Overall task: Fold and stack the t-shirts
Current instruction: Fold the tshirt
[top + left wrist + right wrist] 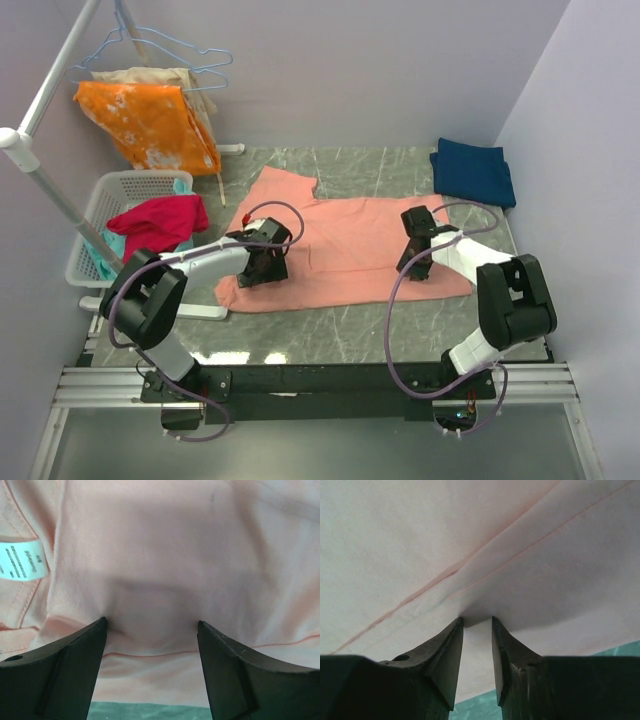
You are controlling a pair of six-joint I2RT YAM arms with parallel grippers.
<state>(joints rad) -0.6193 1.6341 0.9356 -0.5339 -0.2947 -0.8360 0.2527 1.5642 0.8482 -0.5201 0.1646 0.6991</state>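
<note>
On the left gripper: jaws spread wide, both fingertips resting on the salmon-pink t-shirt, nothing clamped between them. On the right gripper: jaws drawn to a narrow gap, over the same shirt beside a stitched hem line, no fold gripped between the tips. Upper left in the left wrist view, sewn to the pink cloth, a white care label; print too blurred to read. Spread across the middle of the green marble-patterned table, that pink shirt. Folded at the far right corner, well apart, the dark navy t-shirt.
</note>
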